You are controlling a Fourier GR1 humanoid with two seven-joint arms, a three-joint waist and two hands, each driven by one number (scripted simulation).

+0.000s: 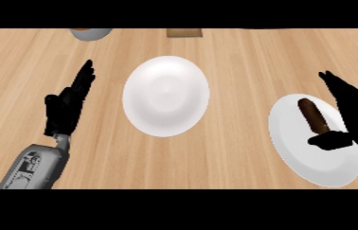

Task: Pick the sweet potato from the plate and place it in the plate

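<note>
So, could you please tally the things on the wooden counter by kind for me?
Round white plates: 2, the empty one and the one at the right
Long brown sweet potato: 1
Grey bowl, cut by the top edge: 1
Brown block at the top: 1
Total: 5

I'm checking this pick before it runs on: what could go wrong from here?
The long brown sweet potato lies near the right white plate's edge, so a closing right hand might nudge it off or tip the plate. The hand's thumb and fingers straddle it unevenly, so it may pivot when lifted. The empty white centre plate is a sideways carry away.
</note>
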